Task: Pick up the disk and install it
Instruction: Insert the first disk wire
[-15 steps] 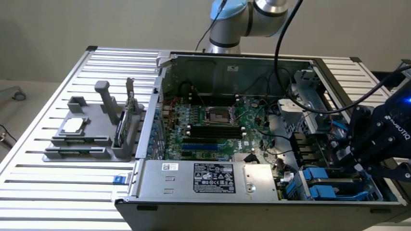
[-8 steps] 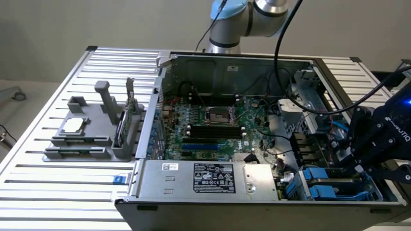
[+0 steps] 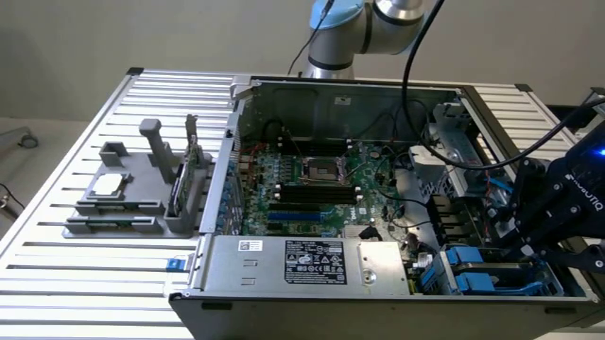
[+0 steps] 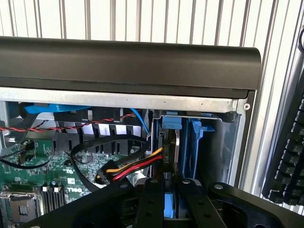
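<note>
You are seeing the gripper (image 4: 170,186) with its jaws clenching on the blue edge of the disk (image 4: 169,209). The disk is standing on edge in the drive bay (image 4: 216,137), in a corner of the case (image 4: 128,61).

The space beside the jaws is crowded. A yellow, red and black power lead (image 4: 135,167) is running to a plug just beside the fingertips. A black cable (image 4: 90,152) is looping right next to it, over the board (image 4: 28,166). A little farther off on that side, a twisted red and black wire (image 4: 57,127) is crossing below a blue cable (image 4: 52,108). On the jaws' other side, outside the case wall, a keyboard (image 4: 289,156) is lying on the table (image 4: 142,19).

From the exterior view, the gripper (image 3: 543,244) is hanging over the bay. Another blue carrier (image 3: 470,261) is sitting just beside the jaws, between them and the power supply (image 3: 302,262). A thick black hose (image 3: 454,159) is draping across the case near the gripper.

Well apart from the jaws, across the case, a grey fixture (image 3: 142,191) is resting on the table with a small chip (image 3: 107,185) lying in its tray.
</note>
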Controlling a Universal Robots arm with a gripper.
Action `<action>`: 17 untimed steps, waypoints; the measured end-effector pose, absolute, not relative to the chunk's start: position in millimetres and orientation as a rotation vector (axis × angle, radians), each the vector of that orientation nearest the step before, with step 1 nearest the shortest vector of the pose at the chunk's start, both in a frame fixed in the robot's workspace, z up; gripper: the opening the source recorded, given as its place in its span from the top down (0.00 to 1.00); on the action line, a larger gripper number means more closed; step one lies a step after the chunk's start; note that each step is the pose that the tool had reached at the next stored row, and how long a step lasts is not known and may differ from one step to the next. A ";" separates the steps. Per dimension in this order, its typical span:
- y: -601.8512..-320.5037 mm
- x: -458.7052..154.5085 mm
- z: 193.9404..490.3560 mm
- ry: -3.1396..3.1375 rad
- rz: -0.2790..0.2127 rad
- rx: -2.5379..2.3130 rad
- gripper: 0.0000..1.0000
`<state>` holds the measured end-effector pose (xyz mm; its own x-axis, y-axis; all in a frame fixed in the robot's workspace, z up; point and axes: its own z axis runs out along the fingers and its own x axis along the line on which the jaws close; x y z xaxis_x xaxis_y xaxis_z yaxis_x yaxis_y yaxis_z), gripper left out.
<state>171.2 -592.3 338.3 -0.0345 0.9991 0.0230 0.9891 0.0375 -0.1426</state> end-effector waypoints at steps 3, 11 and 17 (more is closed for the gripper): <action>-592.3 170.8 338.1 -2.176 0.128 -2.098 0.84; -592.3 170.8 337.2 -2.175 0.113 -2.097 0.84; -592.3 170.8 336.7 -2.171 0.103 -2.097 0.84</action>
